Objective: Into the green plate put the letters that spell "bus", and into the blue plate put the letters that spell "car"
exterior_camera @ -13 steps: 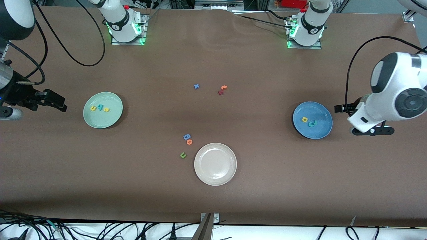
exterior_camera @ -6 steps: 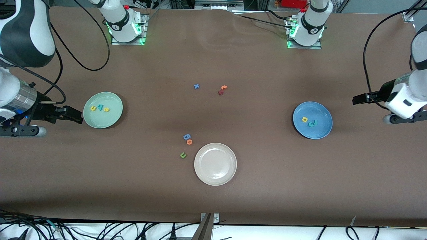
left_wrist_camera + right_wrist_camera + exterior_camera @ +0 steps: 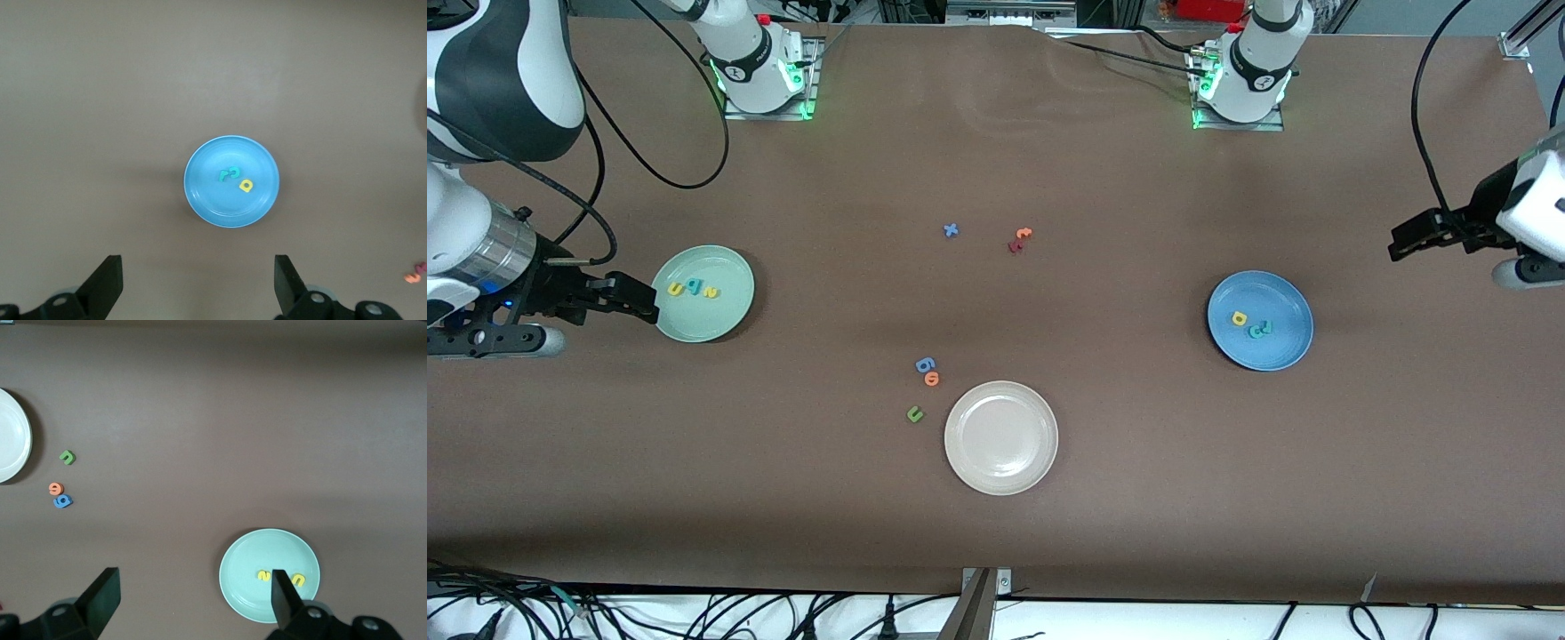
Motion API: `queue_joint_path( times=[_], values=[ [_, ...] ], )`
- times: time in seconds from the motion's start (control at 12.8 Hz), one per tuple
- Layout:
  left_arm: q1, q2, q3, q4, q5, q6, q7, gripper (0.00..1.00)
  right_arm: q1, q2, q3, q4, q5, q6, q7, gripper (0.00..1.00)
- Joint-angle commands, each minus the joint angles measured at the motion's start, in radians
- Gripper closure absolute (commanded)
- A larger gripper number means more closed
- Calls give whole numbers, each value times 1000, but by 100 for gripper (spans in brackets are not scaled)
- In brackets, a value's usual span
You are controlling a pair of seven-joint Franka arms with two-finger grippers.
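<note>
A broad brown table (image 3: 1103,498) filled the scene, with cables (image 3: 694,613) trailing along the edge nearest the front camera and both arm bases glowing green at the opposite edge. The green plate (image 3: 729,316) sat toward the right arm's end, holding the yellow "u" (image 3: 676,288), teal "b" (image 3: 692,286) and yellow "s" (image 3: 711,292). The right gripper (image 3: 636,302) hung just beside that plate's rim, fingers spread wide, holding nothing. The blue plate (image 3: 1285,347) lay toward the left arm's end with the yellow "a" (image 3: 1238,318) and two teal letters (image 3: 1260,329) in it. The left gripper (image 3: 1409,244) hovered over bare table near it, also wide open and empty. A beige-white plate (image 3: 1001,437) lay nearer the camera, stray letters (image 3: 925,372) beside it.
</note>
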Motion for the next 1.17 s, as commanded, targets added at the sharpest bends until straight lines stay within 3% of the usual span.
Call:
queue_joint_path(
  times=[0.0, 0.16, 0.63, 1.09],
  values=[
    [-59, 1, 66, 54, -18, -56, 16, 0, -1, -7, -6, 10, 9, -55, -11, 0],
    [-94, 3, 97, 52, -28, -65, 18, 0, -14, -12, -13, 10, 4, -56, -11, 0],
    [-30, 3, 55, 34, -32, -63, 27, 0, -23, -7, -33, 10, 4, -73, -11, 0],
    [-37, 6, 54, 37, -31, -66, 27, 0, -26, -4, -33, 18, 7, -72, -8, 0]
  ],
)
